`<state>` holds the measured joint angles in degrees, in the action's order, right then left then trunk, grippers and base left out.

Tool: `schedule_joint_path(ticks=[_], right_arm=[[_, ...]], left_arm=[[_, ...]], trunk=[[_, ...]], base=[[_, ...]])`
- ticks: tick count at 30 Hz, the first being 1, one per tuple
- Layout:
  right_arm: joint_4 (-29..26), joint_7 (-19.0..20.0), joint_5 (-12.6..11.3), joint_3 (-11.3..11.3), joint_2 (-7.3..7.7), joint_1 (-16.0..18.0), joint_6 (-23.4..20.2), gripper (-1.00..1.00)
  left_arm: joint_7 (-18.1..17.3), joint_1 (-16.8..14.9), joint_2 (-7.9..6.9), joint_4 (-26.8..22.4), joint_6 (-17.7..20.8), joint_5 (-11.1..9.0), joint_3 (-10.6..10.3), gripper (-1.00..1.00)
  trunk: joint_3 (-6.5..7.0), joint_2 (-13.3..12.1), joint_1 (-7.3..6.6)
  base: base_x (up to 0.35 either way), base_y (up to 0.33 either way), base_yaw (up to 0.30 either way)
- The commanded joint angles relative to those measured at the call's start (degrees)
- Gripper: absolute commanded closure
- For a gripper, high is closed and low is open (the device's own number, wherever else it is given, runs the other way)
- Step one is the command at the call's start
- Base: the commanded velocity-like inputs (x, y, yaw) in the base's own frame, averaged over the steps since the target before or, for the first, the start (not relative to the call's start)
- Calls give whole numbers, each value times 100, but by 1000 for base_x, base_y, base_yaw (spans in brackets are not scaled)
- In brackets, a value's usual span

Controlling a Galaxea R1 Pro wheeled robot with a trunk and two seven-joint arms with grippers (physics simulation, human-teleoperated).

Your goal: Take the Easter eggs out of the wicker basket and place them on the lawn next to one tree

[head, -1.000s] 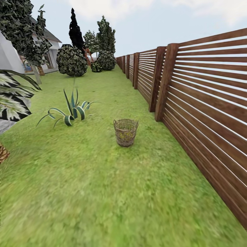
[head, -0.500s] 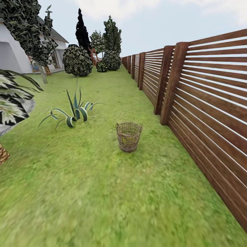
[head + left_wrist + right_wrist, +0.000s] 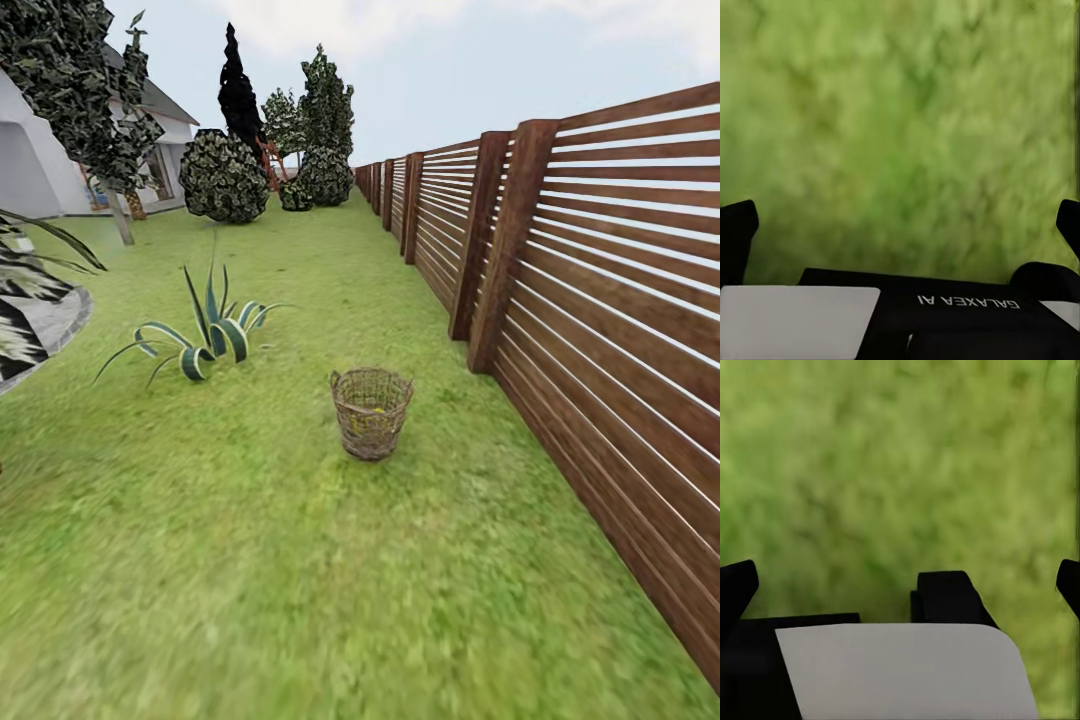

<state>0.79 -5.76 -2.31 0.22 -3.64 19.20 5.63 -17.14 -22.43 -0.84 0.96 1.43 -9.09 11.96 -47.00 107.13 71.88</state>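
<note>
We see the wicker basket (image 3: 371, 412) mid-frame; its eggs look smooth and breakable, so hold their middles softly with both wide-open grippers.

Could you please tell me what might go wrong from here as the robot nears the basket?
The small round tan wicker basket stands upright on the green lawn, so a bump could tip it. The brown slatted wooden fence runs close on its right, leaving little room there. Yellow shows through the weave, but the egg count is unclear.
</note>
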Motion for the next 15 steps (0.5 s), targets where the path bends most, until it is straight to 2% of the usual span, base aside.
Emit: schedule_joint_path(ticks=[1, 15], right_arm=[[9, -13, -21, 4, -3, 4, 26, -100], [9, -21, -7, 5, 0, 4, 26, -100]], left_arm=[[-27, -4, -3, 8, 12, -58, 7, -100], [-27, -3, -3, 7, -2, -58, -1, -100]], trunk=[[-5, 2, 3], [-5, 2, 3]], base=[[314, -66, 0], [317, -7, 0]])
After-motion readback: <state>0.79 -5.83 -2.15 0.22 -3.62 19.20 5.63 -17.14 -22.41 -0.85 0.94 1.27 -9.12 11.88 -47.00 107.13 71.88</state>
